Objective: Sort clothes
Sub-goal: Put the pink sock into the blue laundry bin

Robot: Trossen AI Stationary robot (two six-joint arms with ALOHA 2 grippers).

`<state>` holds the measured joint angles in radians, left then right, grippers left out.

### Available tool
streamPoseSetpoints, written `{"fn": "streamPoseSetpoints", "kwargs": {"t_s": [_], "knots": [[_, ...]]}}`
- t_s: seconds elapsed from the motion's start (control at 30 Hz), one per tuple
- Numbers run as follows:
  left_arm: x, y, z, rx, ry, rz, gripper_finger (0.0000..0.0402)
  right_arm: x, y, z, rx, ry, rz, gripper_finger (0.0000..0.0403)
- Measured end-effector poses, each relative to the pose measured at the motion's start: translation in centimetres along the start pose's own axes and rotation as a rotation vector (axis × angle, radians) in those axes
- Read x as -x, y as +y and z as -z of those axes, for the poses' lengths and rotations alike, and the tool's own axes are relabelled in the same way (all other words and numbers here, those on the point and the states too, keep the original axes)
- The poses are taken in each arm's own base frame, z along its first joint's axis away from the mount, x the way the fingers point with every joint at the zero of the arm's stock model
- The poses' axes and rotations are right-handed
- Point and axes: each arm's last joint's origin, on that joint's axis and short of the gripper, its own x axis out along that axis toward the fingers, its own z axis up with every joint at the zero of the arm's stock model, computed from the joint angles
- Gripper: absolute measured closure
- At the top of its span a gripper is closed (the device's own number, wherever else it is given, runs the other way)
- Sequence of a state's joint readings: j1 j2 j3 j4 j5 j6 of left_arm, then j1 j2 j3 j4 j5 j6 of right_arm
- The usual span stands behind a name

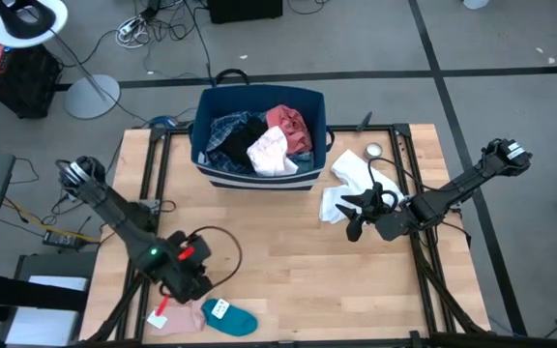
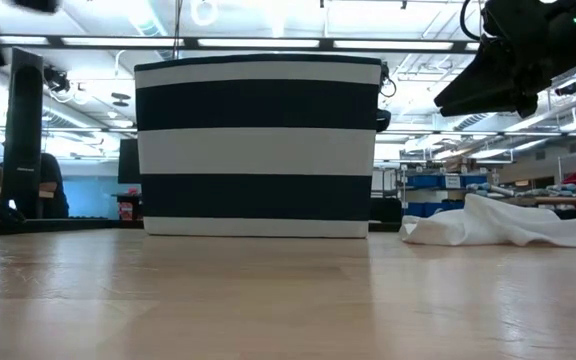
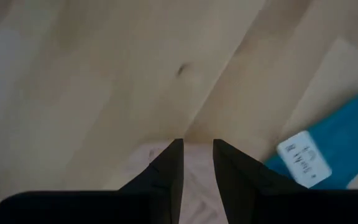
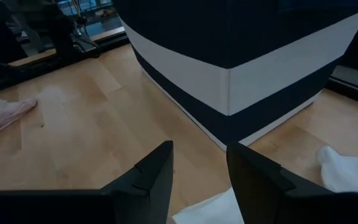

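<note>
Worktop (image 1: 288, 251): I see pale wood planks, bare across the middle.
Fabric bin (image 1: 259, 174): It stands at the far edge, near the centre. It is dark blue with broad white stripes and is loaded to the rim.
Bin contents: I make out a blue plaid shirt (image 1: 228, 130) on the left side, a coral-red piece (image 1: 290, 126) on the right, and a white piece (image 1: 270, 155) crumpled at the front. A dark garment lies between them; I cannot tell what it is.
White cloth (image 1: 348, 184): It lies loose on the worktop just right of the bin, creased and folded over itself. In the low view it forms a low rumpled heap.
Pale pink piece (image 1: 177, 316): It is small and crumpled at the near edge towards the left corner, with a white tag at its left end.
Teal socks (image 1: 230, 317): They lie flat at the near edge, touching the pink piece on its right, and carry a white printed label.
Metal tin (image 1: 373, 151): It is small and round, near the far right corner, just beyond the white cloth.
Left gripper (image 3: 197, 163): I have it low over the pink piece, its fingers slightly apart and nothing between them.
Right gripper (image 4: 199, 165): I have it above the white cloth, facing the bin, with its fingers apart and empty.
</note>
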<state>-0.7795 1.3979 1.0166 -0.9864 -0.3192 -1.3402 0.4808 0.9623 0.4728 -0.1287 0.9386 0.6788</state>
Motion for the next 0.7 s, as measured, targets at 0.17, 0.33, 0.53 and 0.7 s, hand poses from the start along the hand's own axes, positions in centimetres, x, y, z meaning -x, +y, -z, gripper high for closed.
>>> {"fn": "streamPoseSetpoints", "kwargs": {"t_s": [0.17, 0.33, 0.53, 0.7], "knots": [[-1.3, 0.4, 2.7, 0.11, 0.021, 0.011, 0.031, 0.0, 0.0, 0.0, -0.001, -0.001, 0.0, 0.0252], [-3.0, 1.0, 4.2, 0.164, 0.077, 0.04, 0.031, 0.0, 0.1, -0.1, -0.009, -0.006, -0.004, 0.0252], [-5.3, 2.3, 5.2, 0.198, 0.084, 0.038, 0.031, 0.0, 0.2, -0.2, -0.023, -0.014, -0.011, 0.0252], [-6.9, 4.0, 6.0, 0.249, 0.103, -0.013, 0.031, 0.0, 0.2, -0.2, -0.023, -0.014, -0.011, 0.0252]]}}
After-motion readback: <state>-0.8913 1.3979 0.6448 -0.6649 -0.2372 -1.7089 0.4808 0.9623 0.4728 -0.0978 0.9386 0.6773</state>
